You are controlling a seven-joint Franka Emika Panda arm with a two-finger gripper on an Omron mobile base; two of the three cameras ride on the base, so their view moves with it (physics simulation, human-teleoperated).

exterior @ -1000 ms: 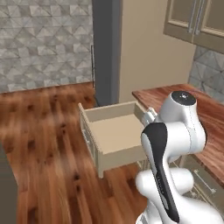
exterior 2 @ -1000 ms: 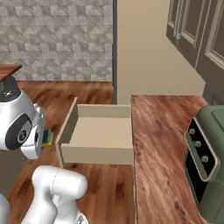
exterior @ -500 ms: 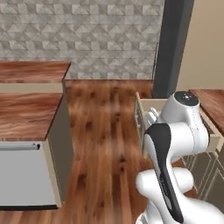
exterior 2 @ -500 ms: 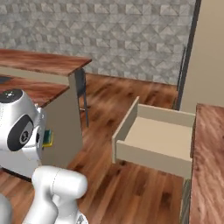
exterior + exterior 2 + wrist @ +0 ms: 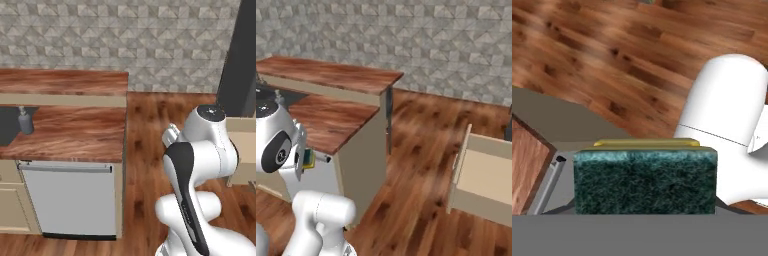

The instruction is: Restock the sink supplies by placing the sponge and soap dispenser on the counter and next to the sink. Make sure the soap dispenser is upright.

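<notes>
Filling the lower centre of the hand view, the sponge (image 5: 645, 181) lay with its long axis across the frame, dark green face toward the camera and yellow base along its upper edge. It sat clamped in the gripper (image 5: 307, 159), which appeared at centre left of the right base view. The soap dispenser (image 5: 25, 121) stood upright at centre left of the left base view, on the counter (image 5: 80, 132) beside the sink (image 5: 7, 125).
</notes>
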